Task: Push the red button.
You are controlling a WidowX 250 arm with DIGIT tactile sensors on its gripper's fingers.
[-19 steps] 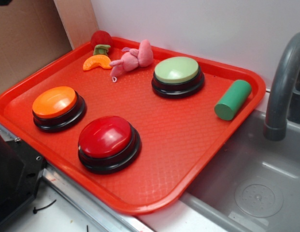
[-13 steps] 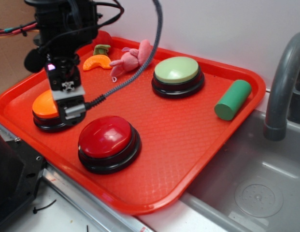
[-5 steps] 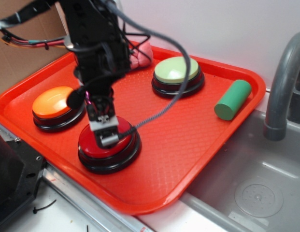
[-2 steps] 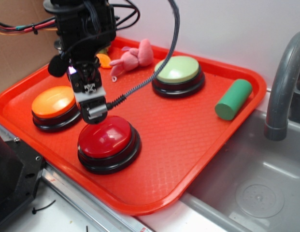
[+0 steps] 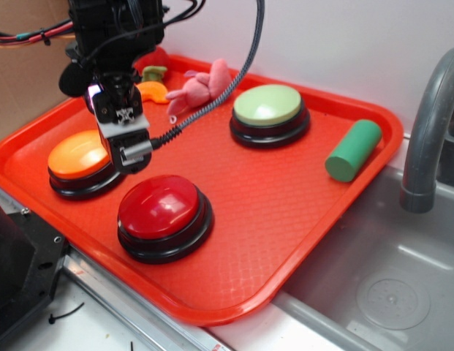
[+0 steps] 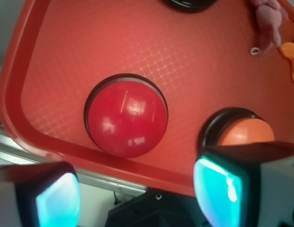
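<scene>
The red button (image 5: 162,208) is a glossy deep-red dome on a black base at the tray's front left. In the wrist view the red button (image 6: 126,116) lies ahead of the fingers with nothing touching it. My gripper (image 5: 131,155) hangs above the tray, up and to the left of the red button, partly in front of the orange button (image 5: 74,157). The wrist view shows the gripper (image 6: 139,194) open, its teal pads (image 6: 59,198) wide apart with nothing between them.
A red tray (image 5: 285,205) holds a pale green button (image 5: 267,106), a pink plush toy (image 5: 201,86), an orange slice (image 5: 150,93) and a green cylinder (image 5: 352,150). A grey faucet (image 5: 428,124) and a sink (image 5: 373,278) are to the right.
A second ago the gripper tip was in the air above the tray. It has since moved down and left toward the orange button.
</scene>
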